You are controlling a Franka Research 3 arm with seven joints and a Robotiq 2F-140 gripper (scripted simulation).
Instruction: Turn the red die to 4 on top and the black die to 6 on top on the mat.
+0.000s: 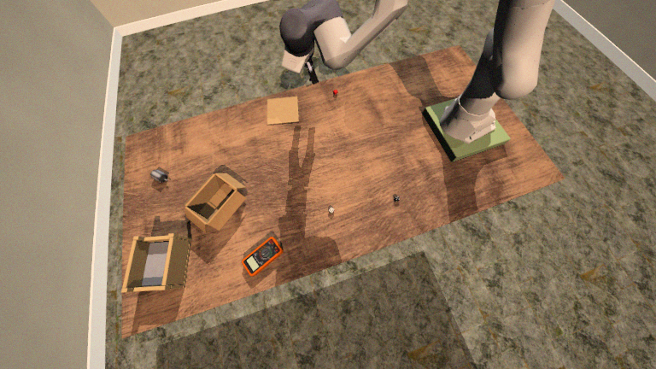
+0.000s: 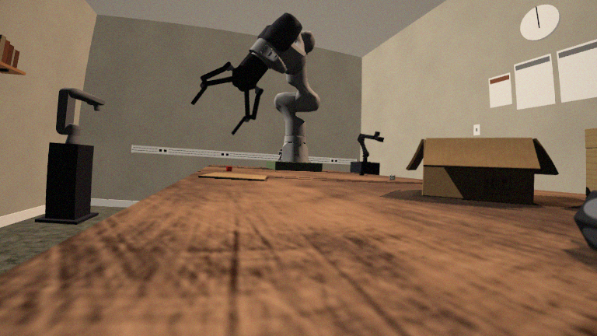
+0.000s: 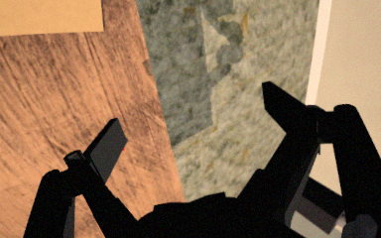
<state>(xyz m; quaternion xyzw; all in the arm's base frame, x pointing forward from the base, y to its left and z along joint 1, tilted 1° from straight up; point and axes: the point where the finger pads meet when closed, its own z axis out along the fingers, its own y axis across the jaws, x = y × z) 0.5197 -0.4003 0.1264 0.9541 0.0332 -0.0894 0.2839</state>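
The red die (image 1: 335, 91) (image 2: 228, 168) lies on the table to the right of the tan square mat (image 1: 283, 110) (image 2: 233, 177) (image 3: 50, 15) in the top view, apart from it. In the wrist view only a red sliver shows beside the left finger. The white die (image 1: 330, 209) and the black die (image 1: 396, 198) lie on the table well away from the mat. The numbers on the dice are too small to read. My gripper (image 2: 213, 118) (image 3: 190, 113) is wide open and empty, tilted, high above the table's far edge near the mat and red die.
An open cardboard box (image 1: 216, 202) (image 2: 478, 169), a wooden crate (image 1: 169, 263) and an orange multimeter (image 1: 262, 256) stand or lie on the left part of the table (image 1: 358, 152). A grey object (image 1: 159, 175) lies at the far left. The arm's green base (image 1: 500, 137) is at the right.
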